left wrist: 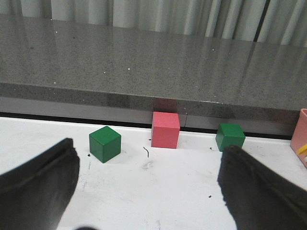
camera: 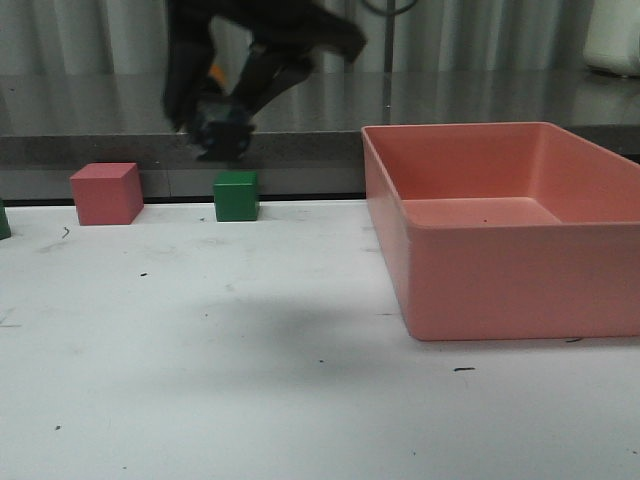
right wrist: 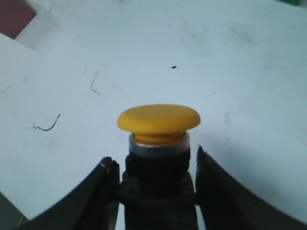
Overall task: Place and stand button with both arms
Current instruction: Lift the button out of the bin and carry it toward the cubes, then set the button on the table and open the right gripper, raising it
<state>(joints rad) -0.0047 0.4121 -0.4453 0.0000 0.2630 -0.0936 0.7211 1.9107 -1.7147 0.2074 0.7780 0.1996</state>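
Right gripper [right wrist: 153, 184] clamped on button [right wrist: 158, 143] body, yellow cap pointing up toward palm, held above table [right wrist: 230, 72]. Left gripper [left wrist: 148, 187] wide, empty. Risk: tipping on release if base lands tilted.

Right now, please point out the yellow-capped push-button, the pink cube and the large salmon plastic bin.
Yellow-capped push-button [right wrist: 159, 118]: right wrist view, on the top of its mushroom cap.
Pink cube [camera: 105, 194]: front view, on its front face.
Large salmon plastic bin [camera: 520, 280]: front view, on its near outer wall.
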